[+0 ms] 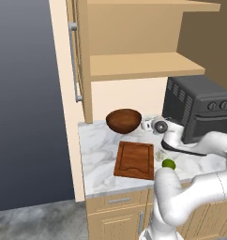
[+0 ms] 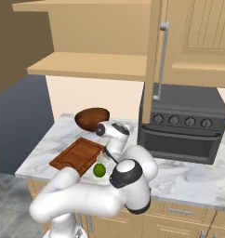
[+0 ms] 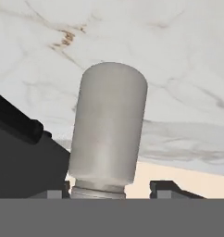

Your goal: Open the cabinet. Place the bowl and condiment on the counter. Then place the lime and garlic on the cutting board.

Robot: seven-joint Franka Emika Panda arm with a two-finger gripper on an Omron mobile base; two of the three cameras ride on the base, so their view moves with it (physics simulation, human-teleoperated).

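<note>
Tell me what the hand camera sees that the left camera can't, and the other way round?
The hand view shows the grey shaker bottle up close between the fingertips. The left base view shows the wooden bowl, the cutting board, the lime and the open cabinet. Both show the marble counter and the dark oven.

A dark toaster oven (image 2: 181,123) stands against a cream wall (image 1: 129,96). Grey floor (image 1: 35,218) lies below tan drawers (image 1: 117,201).
</note>
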